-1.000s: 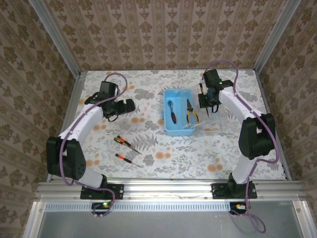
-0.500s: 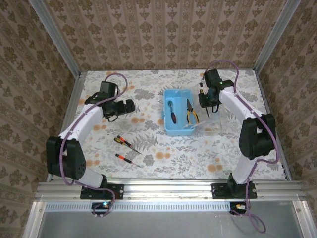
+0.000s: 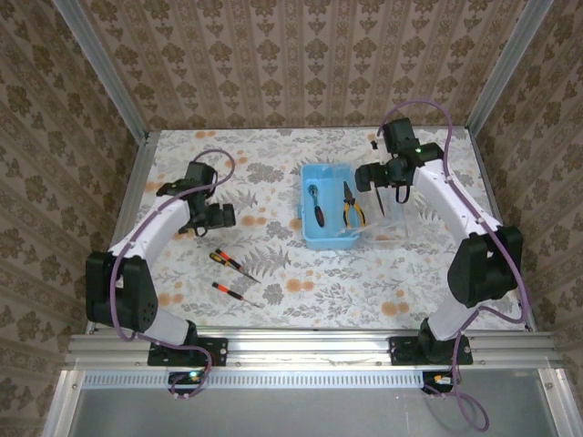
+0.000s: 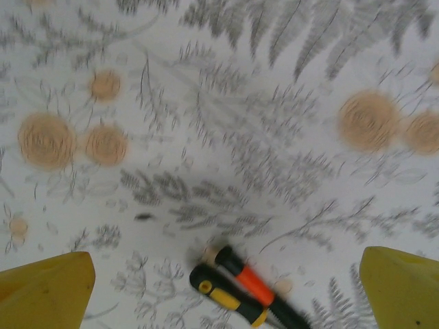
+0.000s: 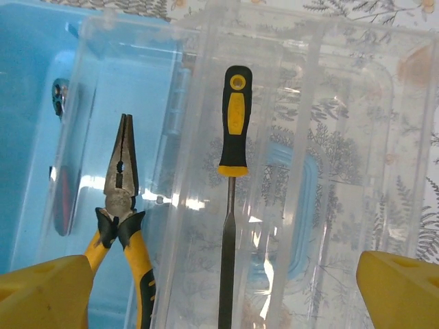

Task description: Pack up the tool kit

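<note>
The tool kit's light-blue case stands open mid-table, its clear lid folded out to the right. Yellow-handled pliers and a dark ratchet wrench lie in the case. A black-and-yellow screwdriver rests on the clear lid. My right gripper hangs open above it, touching nothing. My left gripper is open over the table, just above an orange-black screwdriver and a yellow-black one lying side by side. In the top view this gripper is left of the case.
A third, red-black screwdriver lies nearer the front edge. The floral table is bounded by metal rails and patterned walls. The clear lid's ribs and blue handle lie under my right gripper.
My right gripper opened, let the black-and-yellow screwdriver go onto the clear lid and drew back. My left gripper moved nearer, toward the screwdrivers on the table.
</note>
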